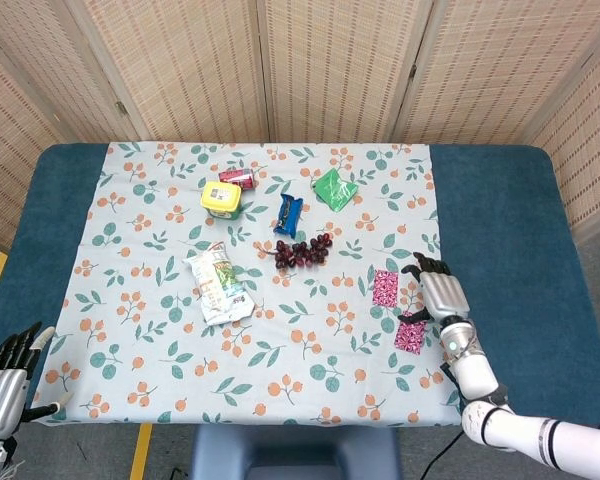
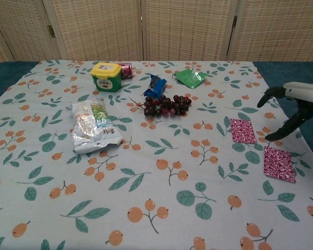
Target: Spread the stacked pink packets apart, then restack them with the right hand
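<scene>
Two pink packets lie apart, flat on the cloth at the right. The far packet (image 1: 385, 288) (image 2: 243, 130) is closer to the grapes. The near packet (image 1: 411, 333) (image 2: 279, 163) lies toward the front edge. My right hand (image 1: 437, 293) (image 2: 295, 107) hovers above the cloth just right of the far packet, fingers curled and spread, holding nothing. My left hand (image 1: 8, 368) rests open off the table's front left corner, seen only in the head view.
A bunch of dark grapes (image 2: 164, 105), a blue wrapper (image 2: 155, 85), a green packet (image 2: 189, 77), a yellow-lidded tub (image 2: 107, 76), a red can (image 2: 125, 69) and a white snack bag (image 2: 93, 125) lie on the floral cloth (image 2: 161, 187). Blue table surface (image 1: 505, 260) shows to the right.
</scene>
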You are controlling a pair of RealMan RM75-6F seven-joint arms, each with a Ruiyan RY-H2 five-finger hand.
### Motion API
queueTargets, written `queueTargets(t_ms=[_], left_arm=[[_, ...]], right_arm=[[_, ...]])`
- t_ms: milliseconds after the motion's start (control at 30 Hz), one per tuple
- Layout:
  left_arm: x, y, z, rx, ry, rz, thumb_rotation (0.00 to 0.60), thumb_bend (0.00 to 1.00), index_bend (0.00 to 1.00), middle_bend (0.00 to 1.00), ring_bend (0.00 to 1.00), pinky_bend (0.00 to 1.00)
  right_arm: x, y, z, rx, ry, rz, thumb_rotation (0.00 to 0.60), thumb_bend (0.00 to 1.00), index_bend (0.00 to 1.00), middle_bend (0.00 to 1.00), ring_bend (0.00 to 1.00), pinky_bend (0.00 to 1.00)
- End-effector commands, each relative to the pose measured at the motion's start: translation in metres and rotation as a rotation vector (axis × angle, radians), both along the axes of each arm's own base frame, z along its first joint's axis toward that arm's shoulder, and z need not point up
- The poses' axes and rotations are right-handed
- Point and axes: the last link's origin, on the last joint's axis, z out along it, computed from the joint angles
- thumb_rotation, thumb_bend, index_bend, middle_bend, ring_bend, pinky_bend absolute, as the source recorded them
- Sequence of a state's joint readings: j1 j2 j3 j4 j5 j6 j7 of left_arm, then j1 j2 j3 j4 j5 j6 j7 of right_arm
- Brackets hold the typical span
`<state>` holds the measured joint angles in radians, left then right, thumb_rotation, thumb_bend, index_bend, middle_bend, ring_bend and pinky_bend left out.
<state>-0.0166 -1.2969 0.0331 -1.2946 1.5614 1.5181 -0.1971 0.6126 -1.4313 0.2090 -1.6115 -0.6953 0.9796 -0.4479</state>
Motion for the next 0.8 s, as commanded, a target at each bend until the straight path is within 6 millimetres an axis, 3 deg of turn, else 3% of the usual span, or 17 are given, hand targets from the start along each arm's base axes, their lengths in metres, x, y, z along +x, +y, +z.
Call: queueTargets(t_ms=[33,367,800], left_arm=[[0.0,-0.001,0.0,-0.001,0.002,0.004,0.6,0.19,0.01,0.0,0.03,0.0],[0.0,0.0,0.0,-0.006,0.008,0.012,0.6,0.19,0.01,0.0,0.03,0.0],[-0.001,0.0,-0.001,-0.01,0.006,0.019,0.6,0.19,0.01,0.0,0.03,0.0]], right_arm=[[0.006,-0.015,-0.012,0.02,0.022,-0.006,0.547,0.1,0.22,0.06,0.0,0.0],[0.009,-0.031,-0.033,0.056,0.061,-0.02,0.549,0.1,0.22,0.06,0.0,0.0],[0.012,-0.041,-0.042,0.067,0.095,-0.026,0.545,0.1,0.22,0.06,0.0,0.0]])
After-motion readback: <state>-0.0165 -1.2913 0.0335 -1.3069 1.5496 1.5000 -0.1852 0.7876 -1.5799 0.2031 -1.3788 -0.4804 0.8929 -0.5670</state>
